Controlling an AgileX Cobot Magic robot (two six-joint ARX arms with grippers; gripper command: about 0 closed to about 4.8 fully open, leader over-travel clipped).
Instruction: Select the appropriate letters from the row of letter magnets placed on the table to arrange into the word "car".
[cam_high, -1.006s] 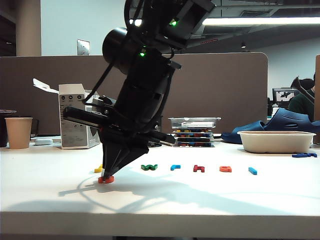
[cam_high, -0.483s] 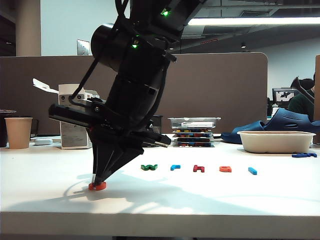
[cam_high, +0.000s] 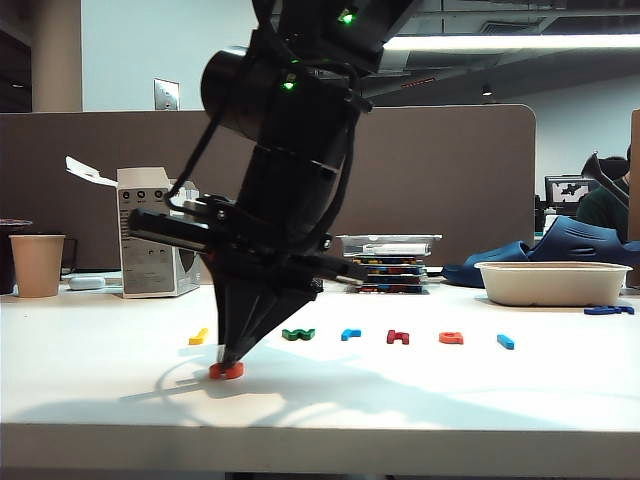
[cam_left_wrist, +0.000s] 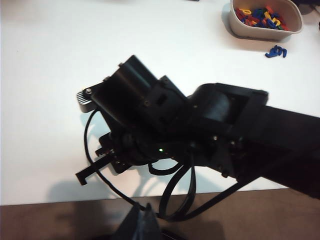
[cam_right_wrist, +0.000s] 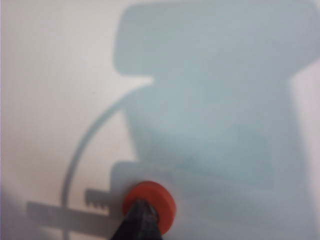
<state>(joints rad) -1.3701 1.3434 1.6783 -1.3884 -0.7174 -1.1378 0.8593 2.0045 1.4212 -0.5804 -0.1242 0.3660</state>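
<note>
An orange rounded "c" (cam_high: 226, 370) lies flat on the white table (cam_high: 420, 390), in front of the row of letter magnets. My right gripper (cam_high: 229, 360) reaches across to the left side and points down, its shut fingertips (cam_right_wrist: 141, 216) pressed on the "c" (cam_right_wrist: 161, 202). In the row lie a yellow letter (cam_high: 198, 336), a green one (cam_high: 298, 334), the light blue "r" (cam_high: 350, 334), a dark red one (cam_high: 397, 337), the orange "a" (cam_high: 451, 338) and a light blue bar (cam_high: 505, 342). My left gripper (cam_left_wrist: 142, 222) hangs shut and empty off the table's edge.
A white bowl (cam_high: 553, 283) stands at the right, with a navy piece (cam_high: 608, 310) beside it. At the back are a stack of trays (cam_high: 388, 262), a white box (cam_high: 150, 245) and a paper cup (cam_high: 37, 265). The right arm (cam_left_wrist: 200, 130) fills the left wrist view.
The right gripper slid the orange "c" left and toward the front edge, then back to the right. The yellow letter behind it shows again. The left arm kept still.
</note>
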